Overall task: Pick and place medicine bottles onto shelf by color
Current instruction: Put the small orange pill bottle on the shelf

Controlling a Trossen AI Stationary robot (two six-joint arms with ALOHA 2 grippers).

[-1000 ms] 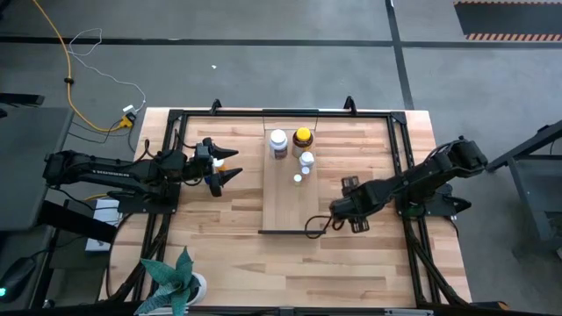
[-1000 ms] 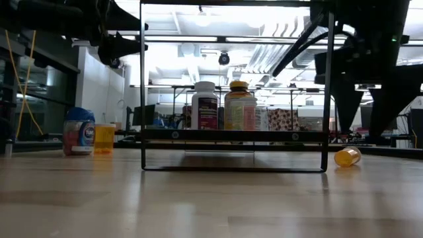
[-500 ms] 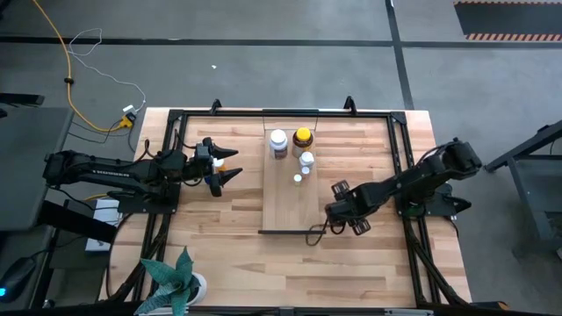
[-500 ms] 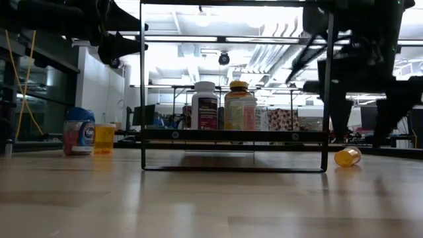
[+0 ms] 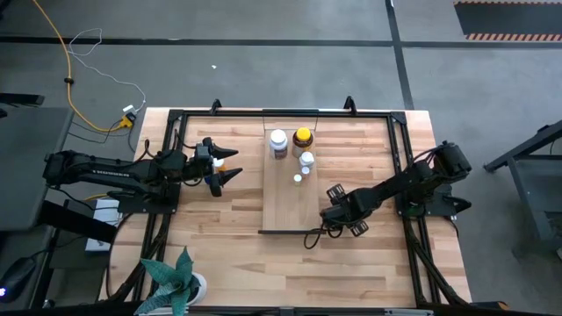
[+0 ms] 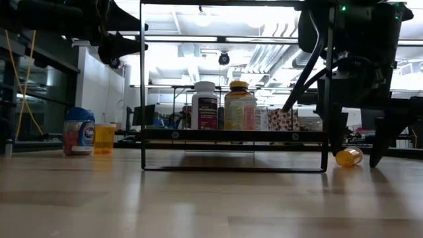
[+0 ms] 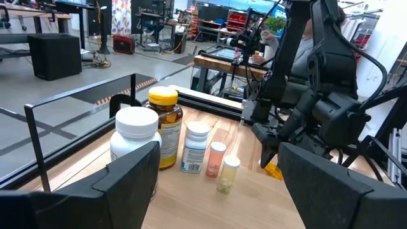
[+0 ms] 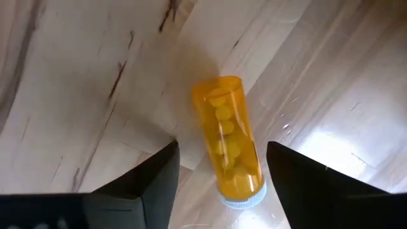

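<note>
- High view. The shelf (image 5: 290, 180), a long light plank, lies at the centre of the counter (image 5: 219, 228). Near its upper end stand a white-capped bottle (image 5: 278, 142), an amber bottle with yellow cap (image 5: 303, 139), a small white bottle (image 5: 306, 161) and two tiny ones (image 5: 298, 178). The right tool (image 5: 338, 216) sits low at centre right, just beside the shelf's right edge. The left tool (image 5: 226, 168) waits at centre left, well apart from the shelf, its fingers spread.
- Low view. A small orange bottle (image 6: 348, 157) lies on its side on the counter at the right of the frame, between the two dark fingers of the right tool, which reach down on either side without touching it. At the left stand a blue-capped bottle (image 6: 79, 131) and a small orange one (image 6: 104, 137).
- Left wrist view. Five bottles stand grouped at centre; the right arm works behind them.
- Right wrist view. The lying orange bottle shows pills inside and a white cap toward the bottom of the frame. The right tool's fingers (image 8: 305, 184) stand apart, one each side of its barrel.
- Handling, as a judgement. The bottle looks light, rigid and smooth, and being round it may roll or skid if nudged by one finger first. The mid-barrel, squeezed across its width, seems the surest hold.
</note>
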